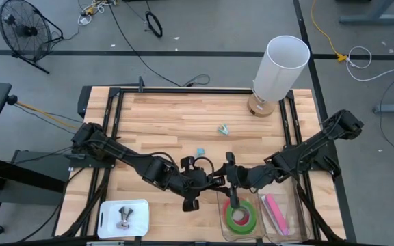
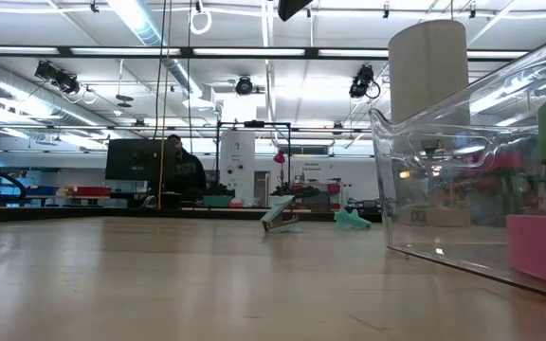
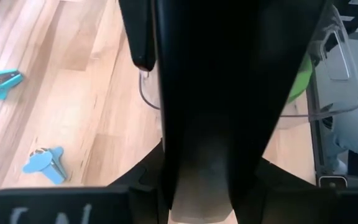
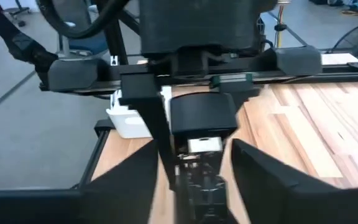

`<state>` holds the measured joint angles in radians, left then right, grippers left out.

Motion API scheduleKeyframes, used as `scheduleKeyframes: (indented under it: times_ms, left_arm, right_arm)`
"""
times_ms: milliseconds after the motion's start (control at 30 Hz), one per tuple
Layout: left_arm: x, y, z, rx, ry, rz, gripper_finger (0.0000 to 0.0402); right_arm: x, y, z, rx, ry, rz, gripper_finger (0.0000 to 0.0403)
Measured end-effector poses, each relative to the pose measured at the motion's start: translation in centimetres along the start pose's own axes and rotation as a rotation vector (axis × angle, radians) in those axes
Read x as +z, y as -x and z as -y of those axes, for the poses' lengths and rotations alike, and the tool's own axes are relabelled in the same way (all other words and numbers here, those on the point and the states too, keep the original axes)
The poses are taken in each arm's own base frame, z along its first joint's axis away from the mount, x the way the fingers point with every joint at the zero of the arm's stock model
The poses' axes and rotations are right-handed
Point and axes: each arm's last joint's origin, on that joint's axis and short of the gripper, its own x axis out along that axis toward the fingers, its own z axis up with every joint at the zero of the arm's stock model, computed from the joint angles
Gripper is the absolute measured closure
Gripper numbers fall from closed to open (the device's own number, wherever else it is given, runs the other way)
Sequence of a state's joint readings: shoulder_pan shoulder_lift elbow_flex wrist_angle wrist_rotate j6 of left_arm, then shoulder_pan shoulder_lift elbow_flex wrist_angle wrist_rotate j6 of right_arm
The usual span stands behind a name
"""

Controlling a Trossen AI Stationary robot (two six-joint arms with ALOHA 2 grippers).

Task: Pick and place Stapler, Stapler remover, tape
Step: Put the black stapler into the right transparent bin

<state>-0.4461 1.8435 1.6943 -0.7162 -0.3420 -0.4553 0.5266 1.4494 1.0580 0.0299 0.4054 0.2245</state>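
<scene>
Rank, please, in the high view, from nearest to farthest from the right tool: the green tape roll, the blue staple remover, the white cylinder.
Measured from the right tool, near the table's front middle:
1. The green tape roll, in the clear bin just in front of it.
2. The blue staple remover, on the wood a little behind it, toward the left.
3. The white cylinder, at the table's back right.

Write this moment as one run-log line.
left gripper: beside clear bin | right gripper: meeting left gripper | teal tool: on table

A robotics lab or workshop. Ceiling strip lights (image 2: 64,52), overhead ducts (image 2: 145,24), cluttered benches (image 2: 64,194). Cables (image 1: 361,58) and a fan (image 1: 22,31) lie on the concrete floor (image 1: 204,27).
</scene>
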Motion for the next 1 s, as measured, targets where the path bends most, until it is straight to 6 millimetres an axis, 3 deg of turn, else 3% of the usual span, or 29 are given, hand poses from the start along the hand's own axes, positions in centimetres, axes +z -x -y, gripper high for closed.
scheduleKeyframes:
  times_ms: [200, 233, 600, 767, 1000]
  left_arm:
    - [-0.08, 0.02, 0.06, -0.007, 0.0, -0.008, 0.0282]
    - [-0.09, 0.02, 0.05, -0.007, -0.002, -0.01, 0.0282]
    - [-0.12, 0.02, 0.01, -0.001, -0.001, -0.012, 0.0281]
    - [-0.26, 0.1, 0.2, 0.001, -0.006, -0.014, 0.0248]
    - [-0.29, 0.14, 0.28, 0.003, -0.008, -0.011, 0.0276]
  right_arm:
    - [-0.1, 0.01, -0.06, 0.023, 0.04, -0.013, 0.036]
    - [-0.1, 0.01, -0.06, 0.024, 0.052, -0.013, 0.0365]
    - [-0.12, 0.03, -0.08, 0.034, 0.069, -0.018, 0.0365]
    - [-0.12, 0.04, -0.08, 0.034, 0.082, -0.017, 0.0365]
    - [-0.1, 0.12, -0.12, 0.04, 0.086, -0.019, 0.0365]
